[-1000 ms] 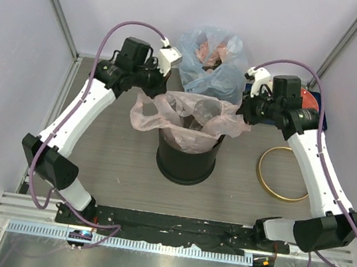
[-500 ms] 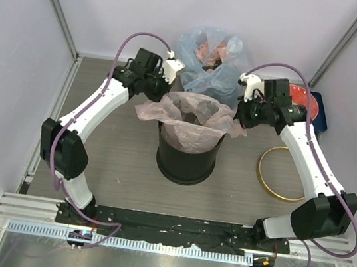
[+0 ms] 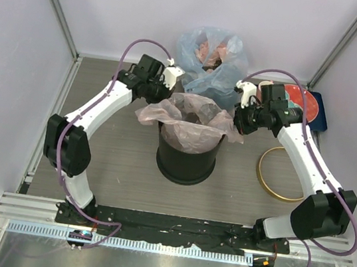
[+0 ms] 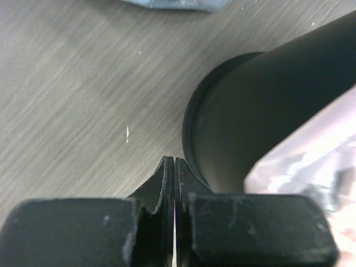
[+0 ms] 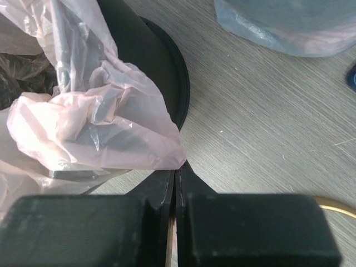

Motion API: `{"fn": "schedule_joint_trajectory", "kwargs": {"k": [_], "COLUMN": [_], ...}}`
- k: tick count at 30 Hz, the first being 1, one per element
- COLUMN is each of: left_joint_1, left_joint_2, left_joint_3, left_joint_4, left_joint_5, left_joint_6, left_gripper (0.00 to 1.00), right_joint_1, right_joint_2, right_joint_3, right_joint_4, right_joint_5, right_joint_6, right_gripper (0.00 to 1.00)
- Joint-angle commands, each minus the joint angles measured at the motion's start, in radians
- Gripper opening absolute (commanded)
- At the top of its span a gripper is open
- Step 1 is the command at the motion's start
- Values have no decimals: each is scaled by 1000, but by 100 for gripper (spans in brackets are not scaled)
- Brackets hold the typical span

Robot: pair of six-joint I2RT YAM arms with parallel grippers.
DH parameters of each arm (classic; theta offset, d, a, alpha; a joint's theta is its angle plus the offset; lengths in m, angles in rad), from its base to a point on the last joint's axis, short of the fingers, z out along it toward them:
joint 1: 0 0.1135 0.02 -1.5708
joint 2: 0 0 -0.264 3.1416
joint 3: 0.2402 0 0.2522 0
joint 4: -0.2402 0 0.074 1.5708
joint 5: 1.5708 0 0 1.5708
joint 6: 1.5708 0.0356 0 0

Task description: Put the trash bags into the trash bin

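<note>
Only wrist cam shows R pincer [image 5: 174,172] nipping bag [image 5: 94,122].

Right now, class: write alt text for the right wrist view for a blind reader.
The shut right gripper pinches a corner of the pale-pink trash bag draped over the black trash bin; a bluish bag and gold hoop lie nearby.

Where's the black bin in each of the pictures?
Top external: the black bin stands in the middle, between the two arms.
Left wrist: its dark curved wall fills the right side.
Right wrist: a strip of it shows at the upper left, beside the bag.
Shared landmark: the pink bag draped over its rim.
</note>
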State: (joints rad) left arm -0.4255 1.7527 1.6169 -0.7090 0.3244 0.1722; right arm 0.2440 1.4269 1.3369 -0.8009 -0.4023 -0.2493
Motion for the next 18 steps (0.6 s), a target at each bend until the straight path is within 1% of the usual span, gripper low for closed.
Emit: {"fn": "schedule_joint_trajectory", "kwargs": {"k": [1,5,10,12,13,14,15,16,17,18], "left_joint_1": [37,56,59,82,99,116,158,181,201,240], "left_joint_2": [10,1,11,-1,-10,-31,-41,-51,-59,-74], "left_joint_3": [-41,-58,-22,3,6,27,44,63,102,122], "left_joint_4": [16,20,-10,-20,-11,5,9,16,32,43], "left_joint_5": [48,48,64,93,138,152,165,198,206,217], "left_joint_6": [-46,-59,-63,-50,-53,-63,-68,-65,-63,-63], "left_gripper": [0,0,0,0,1,18,29,38,53,60], "right_joint_1": [-6,-6,-6,-6,-6,-6,-6,-6,-6,-6], "right_joint_2": [-81,-147,-118,-103,-102,-102,-102,-102,-103,-99], "right_joint_3": [-7,-48,-10,22,31,44,47,48,51,53], "right_joint_4": [-7,-6,-3,0,0,2,5,6,9,11], "right_joint_5": [-6,11,-1,-9,-12,-13,-16,-18,-21,-23], "right_joint_6": [-42,-68,-58,-51,-51,-51,-53,-51,-51,-51], "right_gripper": [5,7,6,5,5,5,4,4,4,4]}}
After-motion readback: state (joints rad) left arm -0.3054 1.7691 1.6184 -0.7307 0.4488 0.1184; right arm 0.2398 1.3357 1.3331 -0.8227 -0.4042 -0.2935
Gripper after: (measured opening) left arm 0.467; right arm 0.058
